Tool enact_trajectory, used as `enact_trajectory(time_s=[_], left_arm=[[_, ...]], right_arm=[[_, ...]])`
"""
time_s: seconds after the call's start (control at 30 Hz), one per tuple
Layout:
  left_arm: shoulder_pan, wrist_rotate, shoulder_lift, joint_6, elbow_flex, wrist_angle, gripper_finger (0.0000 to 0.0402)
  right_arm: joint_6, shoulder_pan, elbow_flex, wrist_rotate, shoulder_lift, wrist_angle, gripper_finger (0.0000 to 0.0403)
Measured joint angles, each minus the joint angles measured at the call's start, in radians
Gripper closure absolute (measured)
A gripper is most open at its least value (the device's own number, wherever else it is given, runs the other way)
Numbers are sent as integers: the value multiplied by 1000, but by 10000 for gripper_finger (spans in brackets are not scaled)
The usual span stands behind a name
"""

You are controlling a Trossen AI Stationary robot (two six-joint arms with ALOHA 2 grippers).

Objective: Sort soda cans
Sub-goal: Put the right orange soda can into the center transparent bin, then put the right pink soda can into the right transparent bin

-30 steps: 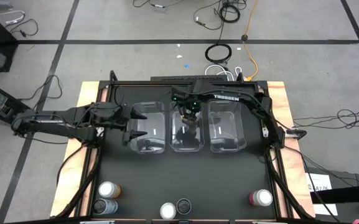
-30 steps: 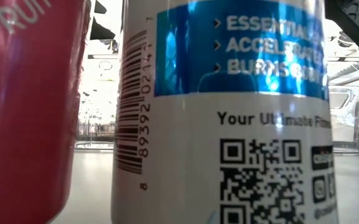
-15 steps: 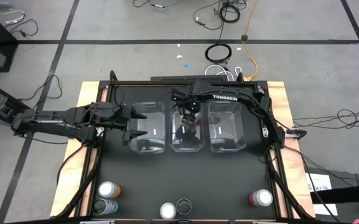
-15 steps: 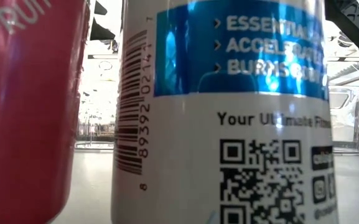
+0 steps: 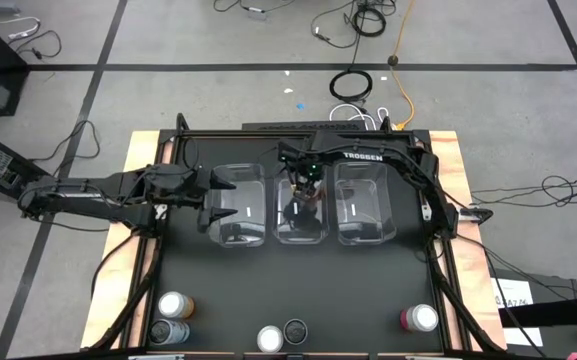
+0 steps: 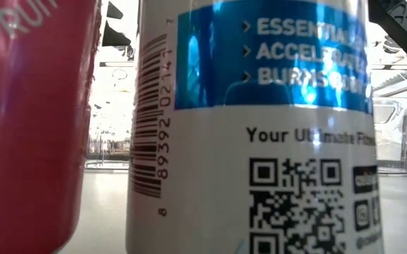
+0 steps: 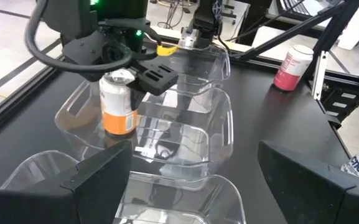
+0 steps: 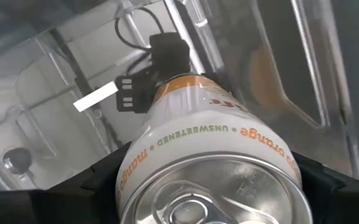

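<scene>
My right gripper [image 5: 302,208] reaches down into the middle clear bin [image 5: 280,232], shut on an orange soda can [image 7: 118,106]. My left gripper [image 5: 213,205] hangs open and holding nothing over the left bin's [image 5: 240,232] left end. Near the table's front edge stand an orange can [image 5: 174,303], a dark grey can [image 5: 168,331], a silver-topped can [image 5: 270,339], a dark-topped can [image 5: 295,329] and a pink can [image 5: 419,318]. The low view is filled by a pink can [image 6: 27,120] and a white-and-blue can [image 6: 252,141]. My right gripper pinches the orange can between its two fingers, on the side wall just under the top rim [image 8: 135,168]. The fingers come from above and point down. The can stands upright, low inside the middle bin; whether its bottom touches the bin floor I cannot tell.
Three clear bins stand side by side at the table's middle, the right one [image 5: 364,232] holding nothing I can see. Black frame rails [image 5: 446,290] run along the table's left and right edges. Bare black tabletop [image 5: 298,280] lies between the bins and the cans.
My right gripper has sunk a little into the middle bin with the orange can, which stays upright.
</scene>
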Motion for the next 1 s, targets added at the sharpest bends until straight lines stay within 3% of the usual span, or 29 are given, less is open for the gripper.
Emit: enact_trajectory(time_s=[0.37, 1.0], left_arm=[[0, -1, 0, -1, 0, 3, 47], [0, -1, 0, -1, 0, 2, 47]], right_arm=[[-11, -1, 1, 3, -5, 1, 61], [28, 0, 1, 4, -151, 1, 58]])
